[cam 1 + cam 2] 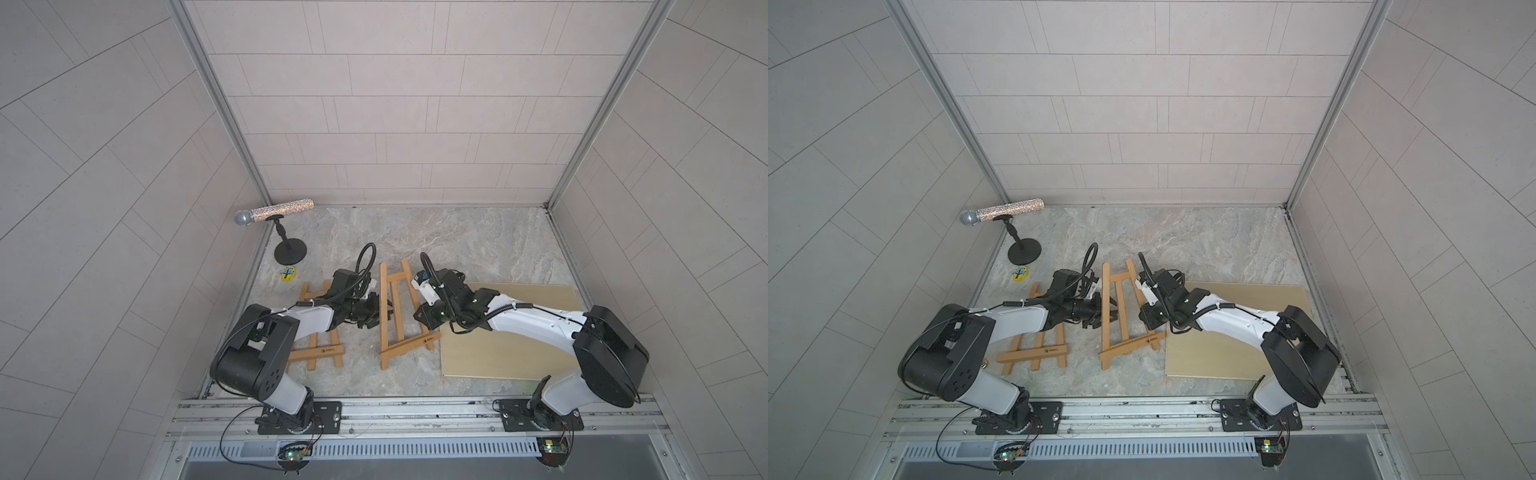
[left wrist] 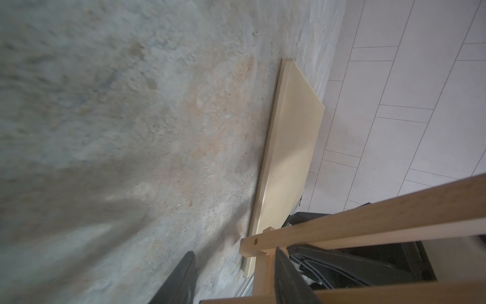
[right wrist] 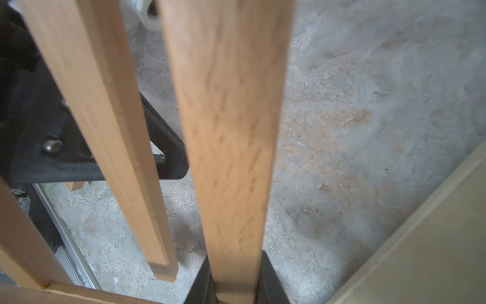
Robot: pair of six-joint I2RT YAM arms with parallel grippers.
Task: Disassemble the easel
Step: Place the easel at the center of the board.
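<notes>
Right wrist view: right end effector [image 3: 236, 285] clenched on a leg of the easel [image 1: 395, 303], which sits just beside the board [image 1: 511, 332], long axis along the board's edge, left end effector [image 1: 376, 309] released at the opposite rail.

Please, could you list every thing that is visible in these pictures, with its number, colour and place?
microphone: 1, glittery with a silver head, on its stand, far left corner
stand: 1, black, far left
sticker: 1, yellow with a blue tree, near the stand
held easel: 1, light wood, middle, between the grippers
flat easel: 1, light wood, under the left arm
board: 1, pale beige, flat, right side
table: 1, grey marble pattern
left gripper: 1, black, open at the held easel
right gripper: 1, black, shut on a slat of the held easel
</notes>
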